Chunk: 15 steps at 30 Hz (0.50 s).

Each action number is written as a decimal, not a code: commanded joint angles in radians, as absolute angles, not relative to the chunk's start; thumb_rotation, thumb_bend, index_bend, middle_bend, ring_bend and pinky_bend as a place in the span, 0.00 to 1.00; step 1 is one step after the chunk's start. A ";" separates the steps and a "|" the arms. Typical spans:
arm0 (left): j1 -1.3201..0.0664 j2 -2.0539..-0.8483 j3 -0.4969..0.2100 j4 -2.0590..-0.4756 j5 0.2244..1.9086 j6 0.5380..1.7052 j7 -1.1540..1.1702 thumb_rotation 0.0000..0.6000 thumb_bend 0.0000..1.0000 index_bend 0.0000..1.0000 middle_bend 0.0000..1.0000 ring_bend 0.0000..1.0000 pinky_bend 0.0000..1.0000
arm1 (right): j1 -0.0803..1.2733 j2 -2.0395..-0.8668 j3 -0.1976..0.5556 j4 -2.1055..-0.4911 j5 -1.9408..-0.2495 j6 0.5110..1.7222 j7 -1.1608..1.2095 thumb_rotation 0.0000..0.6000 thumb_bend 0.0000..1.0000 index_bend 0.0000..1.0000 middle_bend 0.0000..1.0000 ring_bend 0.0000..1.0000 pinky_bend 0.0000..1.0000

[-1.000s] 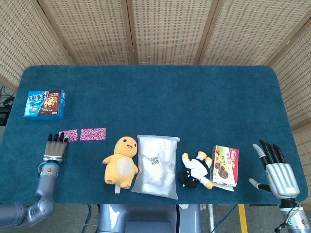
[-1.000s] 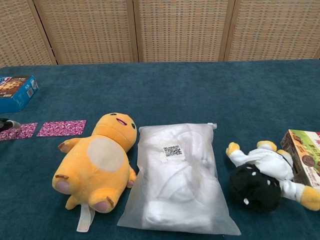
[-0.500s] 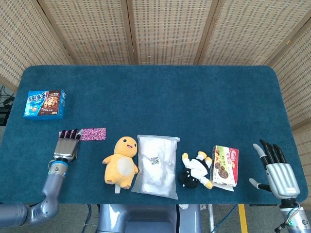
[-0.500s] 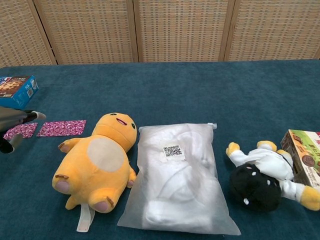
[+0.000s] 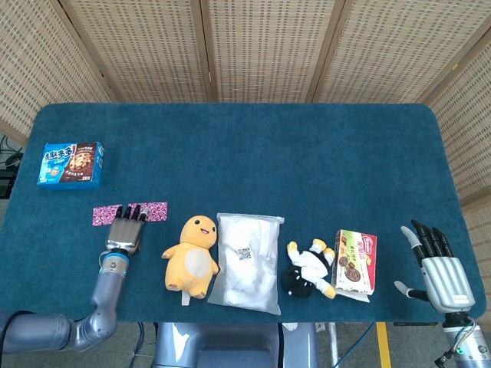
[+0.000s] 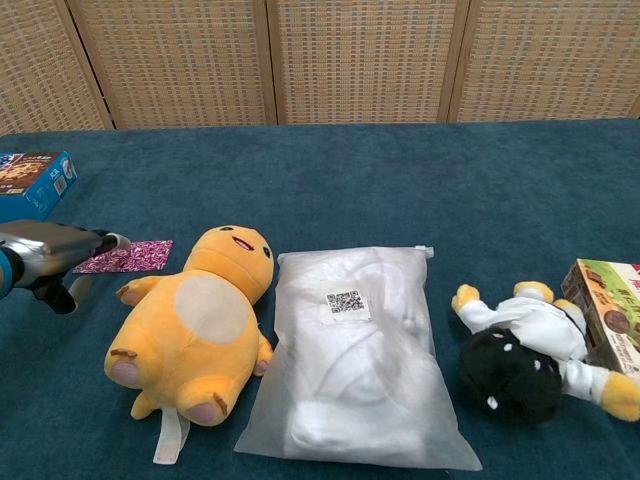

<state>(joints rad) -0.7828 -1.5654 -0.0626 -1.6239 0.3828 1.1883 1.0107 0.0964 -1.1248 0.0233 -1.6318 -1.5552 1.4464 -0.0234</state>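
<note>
Just under the spread, empty fingers [image 5: 136, 214] of the left hand [image 5: 125, 234]: two pink packets [image 5: 156, 209], beside the yellow plush toy [image 5: 192, 254].

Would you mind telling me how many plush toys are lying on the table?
2. The yellow plush lies left of the white bag, near the left hand; the black-and-white plush lies right of the bag.
</note>
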 commanded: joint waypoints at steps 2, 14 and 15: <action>-0.794 -1.585 -0.067 -1.606 0.362 1.182 1.024 1.00 0.73 0.00 0.00 0.00 0.00 | 0.098 -1.126 0.025 -1.630 -1.549 1.442 -0.025 1.00 0.08 0.00 0.00 0.00 0.00; -0.800 -1.609 -0.054 -1.583 0.342 1.183 1.044 1.00 0.73 0.00 0.00 0.00 0.00 | 0.100 -1.129 0.024 -1.629 -1.545 1.437 -0.031 1.00 0.08 0.00 0.00 0.00 0.00; -0.798 -1.607 -0.051 -1.587 0.344 1.187 1.044 1.00 0.73 0.00 0.00 0.00 0.00 | 0.100 -1.129 0.024 -1.629 -1.545 1.437 -0.031 1.00 0.08 0.00 0.00 0.00 0.00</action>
